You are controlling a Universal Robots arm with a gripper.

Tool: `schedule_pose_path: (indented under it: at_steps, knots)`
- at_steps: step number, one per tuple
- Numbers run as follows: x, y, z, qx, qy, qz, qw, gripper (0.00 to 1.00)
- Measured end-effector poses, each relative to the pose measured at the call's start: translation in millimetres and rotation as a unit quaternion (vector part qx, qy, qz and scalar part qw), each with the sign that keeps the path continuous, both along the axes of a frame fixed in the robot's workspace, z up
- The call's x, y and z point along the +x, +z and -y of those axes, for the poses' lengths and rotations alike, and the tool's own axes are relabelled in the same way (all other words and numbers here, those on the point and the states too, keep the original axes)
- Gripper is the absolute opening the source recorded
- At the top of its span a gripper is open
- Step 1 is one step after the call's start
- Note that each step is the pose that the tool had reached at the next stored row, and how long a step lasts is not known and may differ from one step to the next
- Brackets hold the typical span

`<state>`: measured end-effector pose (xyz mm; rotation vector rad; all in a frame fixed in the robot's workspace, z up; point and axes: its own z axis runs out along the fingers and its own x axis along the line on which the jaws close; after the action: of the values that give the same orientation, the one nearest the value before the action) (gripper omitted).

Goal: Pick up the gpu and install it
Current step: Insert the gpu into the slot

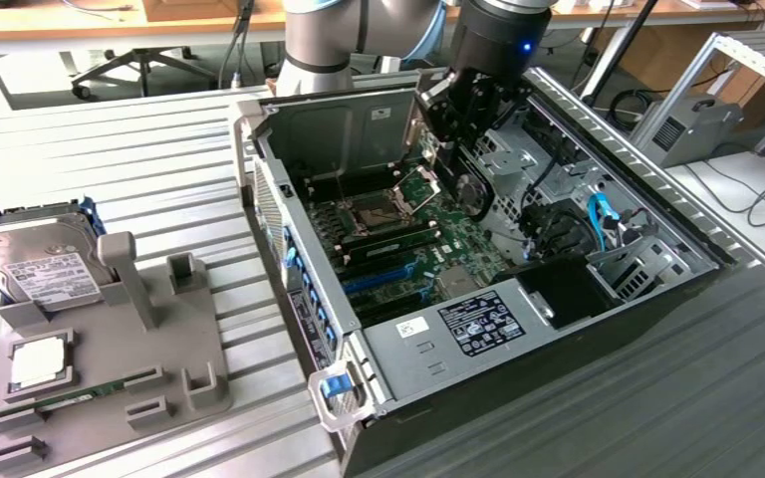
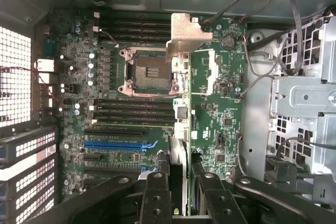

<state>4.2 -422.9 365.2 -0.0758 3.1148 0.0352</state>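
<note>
The pincer point(image 1: 464, 149) hangs inside the open computer case point(image 1: 396, 344), which lies on its side on the slatted metal worktop point(image 1: 117, 139). It is closed on the graphics card point(image 1: 473, 189), which hangs straight down from it as a thin dark slab seen edge-on, its lower end over the green main board point(image 1: 456, 244).

In the wrist view the 2 black fingers point(image 2: 156, 198) stand on either side of the graphics card point(image 2: 178, 156), pressed against its flat faces, and the card runs out from between them toward the board. The pincer point(image 2: 181, 182) looks along the card's edge, so only a narrow pale and dark strip of it can be made out. That strip sits just beside the end of the blue slot point(image 2: 118, 144) and near the long black slots next to it. The empty processor socket point(image 2: 147, 72) lies further along the board, apart from the card. Whether the card's lower edge touches the board cannot be told.

Well apart from the case, at the exterior view's left, a gray holder point(image 1: 156, 349) on the worktop carries a hard drive point(image 1: 37, 264) and a memory stick point(image 1: 77, 401).
</note>
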Motion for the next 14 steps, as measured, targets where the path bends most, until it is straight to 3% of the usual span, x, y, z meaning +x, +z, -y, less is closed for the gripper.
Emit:
schedule_pose_path:
  at_steps: [14]
  knots:
    - [0.0,-0.1,0.0,0.0000,0.023,0.0000,0.9997,0.26]
